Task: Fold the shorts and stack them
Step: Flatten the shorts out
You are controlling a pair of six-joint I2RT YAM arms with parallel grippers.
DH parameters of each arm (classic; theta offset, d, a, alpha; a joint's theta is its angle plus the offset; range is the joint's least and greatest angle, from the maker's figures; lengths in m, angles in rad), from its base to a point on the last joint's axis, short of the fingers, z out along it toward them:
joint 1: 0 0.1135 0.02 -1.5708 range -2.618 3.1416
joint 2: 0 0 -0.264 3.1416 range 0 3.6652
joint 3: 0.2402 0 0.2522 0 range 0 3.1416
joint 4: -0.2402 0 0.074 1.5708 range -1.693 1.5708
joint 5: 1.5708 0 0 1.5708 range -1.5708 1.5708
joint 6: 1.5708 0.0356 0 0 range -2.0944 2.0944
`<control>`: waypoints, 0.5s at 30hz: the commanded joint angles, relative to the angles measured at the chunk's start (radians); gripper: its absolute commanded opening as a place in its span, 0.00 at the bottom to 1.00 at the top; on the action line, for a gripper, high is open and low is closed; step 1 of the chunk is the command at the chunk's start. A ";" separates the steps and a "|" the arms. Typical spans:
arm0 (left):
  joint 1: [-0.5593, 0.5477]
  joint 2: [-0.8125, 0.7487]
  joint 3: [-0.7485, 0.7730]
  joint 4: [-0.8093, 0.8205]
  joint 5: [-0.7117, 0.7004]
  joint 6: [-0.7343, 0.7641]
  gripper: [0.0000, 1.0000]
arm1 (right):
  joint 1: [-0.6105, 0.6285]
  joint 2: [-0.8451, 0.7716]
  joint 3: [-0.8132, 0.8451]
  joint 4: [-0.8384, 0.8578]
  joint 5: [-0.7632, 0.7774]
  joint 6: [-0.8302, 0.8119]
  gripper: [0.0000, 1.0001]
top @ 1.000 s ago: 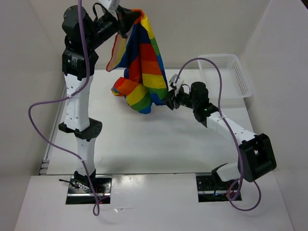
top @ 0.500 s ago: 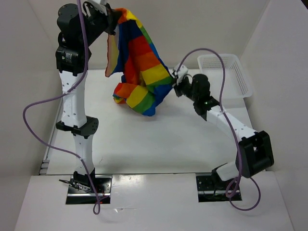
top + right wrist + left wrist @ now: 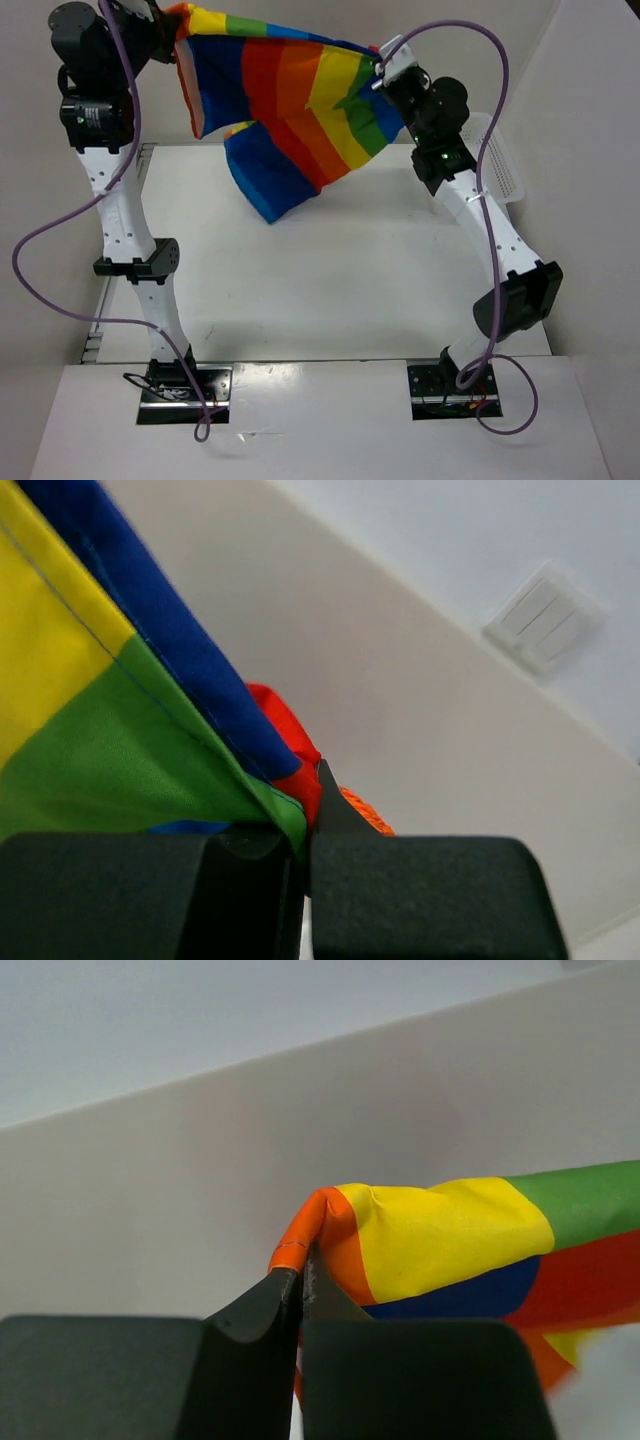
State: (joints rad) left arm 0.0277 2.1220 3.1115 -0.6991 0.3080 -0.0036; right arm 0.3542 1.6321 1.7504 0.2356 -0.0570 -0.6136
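The rainbow-striped shorts hang stretched in the air between both arms, high above the table. My left gripper is shut on the top left corner; in the left wrist view its jaws pinch an orange hem of the shorts, gripper. My right gripper is shut on the right corner; the right wrist view shows green, blue and red cloth of the shorts clamped at the gripper. A blue lower part droops toward the table.
A white mesh basket stands at the back right of the table, partly behind the right arm. Purple cables loop from both arms. White walls enclose the table on three sides.
The right gripper closed on the shorts' edge and rose up and right. The left arm swung left. The shorts went from a hanging bunch to a spread sheet.
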 commanded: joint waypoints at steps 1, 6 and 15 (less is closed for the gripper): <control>0.018 -0.053 0.027 -0.220 0.115 0.004 0.00 | 0.026 -0.104 -0.165 -0.059 0.007 -0.106 0.00; 0.018 0.001 0.027 -0.563 0.214 0.004 0.00 | 0.054 -0.285 -0.550 -0.238 -0.090 -0.208 0.00; -0.104 -0.465 -1.032 -0.510 0.287 0.004 0.00 | 0.147 -0.535 -0.853 -0.588 -0.274 -0.325 0.00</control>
State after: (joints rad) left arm -0.0021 1.8366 2.2574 -1.2076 0.5400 -0.0040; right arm 0.4740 1.1816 0.8970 -0.2749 -0.2447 -0.8909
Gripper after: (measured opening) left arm 0.008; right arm 0.004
